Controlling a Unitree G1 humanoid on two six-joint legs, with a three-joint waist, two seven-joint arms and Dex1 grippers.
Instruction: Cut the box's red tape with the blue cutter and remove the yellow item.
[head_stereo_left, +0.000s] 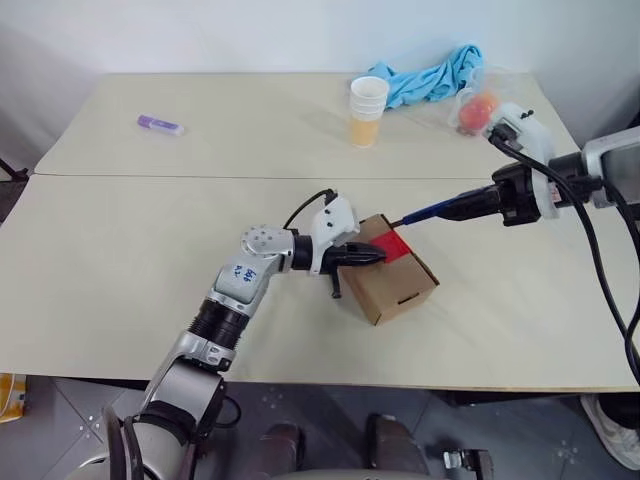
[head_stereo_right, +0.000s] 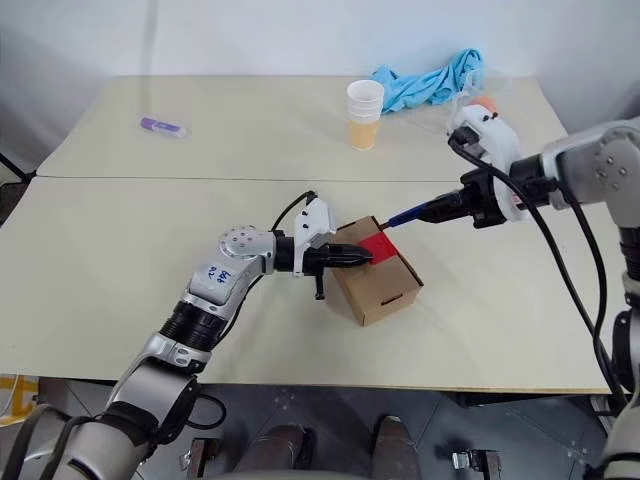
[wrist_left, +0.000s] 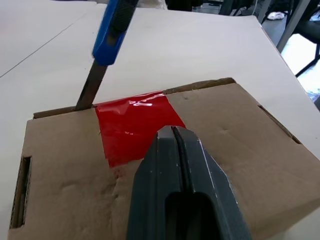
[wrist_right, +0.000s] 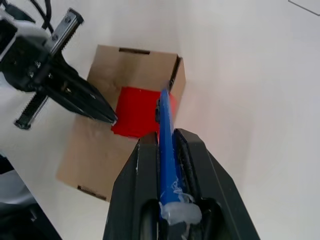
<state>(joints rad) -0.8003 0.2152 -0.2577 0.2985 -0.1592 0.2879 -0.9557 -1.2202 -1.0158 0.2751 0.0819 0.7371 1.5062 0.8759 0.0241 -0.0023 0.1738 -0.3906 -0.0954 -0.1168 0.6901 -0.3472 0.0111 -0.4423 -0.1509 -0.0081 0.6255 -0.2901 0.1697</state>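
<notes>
The brown cardboard box (head_stereo_left: 398, 285) lies near the table's middle with the red tape (head_stereo_left: 393, 243) across its top seam. My left gripper (head_stereo_left: 376, 256) is shut, its tips resting on the box top at the tape's near edge (wrist_left: 132, 125). My right gripper (wrist_right: 165, 137) is shut on the blue cutter (head_stereo_left: 432, 211), held slanting down from the right. The cutter's blade (wrist_left: 90, 91) meets the box's far top edge just beside the tape. The yellow item is hidden.
At the back of the table stand a stack of white and orange paper cups, a blue cloth (head_stereo_left: 435, 75) and a red-orange fruit in clear plastic (head_stereo_left: 478, 108). A purple-and-white marker (head_stereo_left: 160, 124) lies far left. Black cables trail from my right wrist.
</notes>
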